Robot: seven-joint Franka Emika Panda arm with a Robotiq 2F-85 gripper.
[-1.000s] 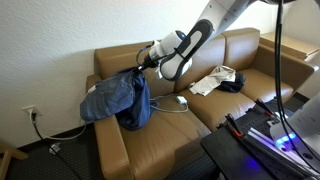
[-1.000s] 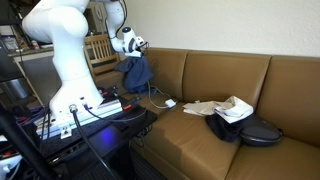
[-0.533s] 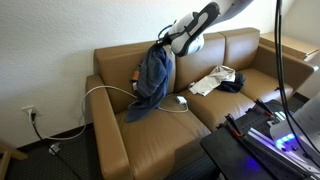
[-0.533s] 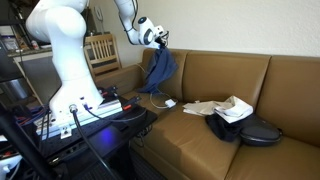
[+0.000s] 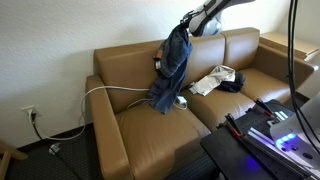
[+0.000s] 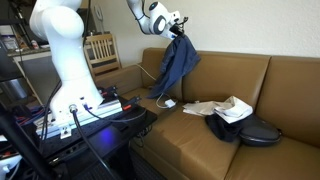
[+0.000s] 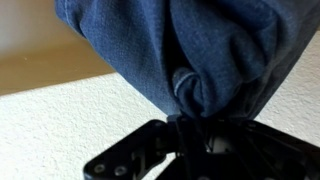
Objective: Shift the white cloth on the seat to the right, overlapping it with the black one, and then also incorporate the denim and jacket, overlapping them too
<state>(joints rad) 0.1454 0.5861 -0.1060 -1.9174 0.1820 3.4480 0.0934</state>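
One denim garment [image 5: 174,70] hung from the hand [image 5: 190,22] above the sofa [image 5: 118,68]. One white cloth [image 5: 214,79] lay touching one black cloth [image 5: 233,86] on the middle seat. Since half a second earlier, the denim had risen and moved right, nearer that pair. The wrist view showed the hand pinched shut on a bunched fold.

Denim garment [image 6: 178,62] hangs directly below fingers [image 6: 180,22], above sofa seat [image 6: 185,145]. White cloth [image 6: 226,107] lies on black cloth [image 6: 252,130], well apart from fingers, lower down.
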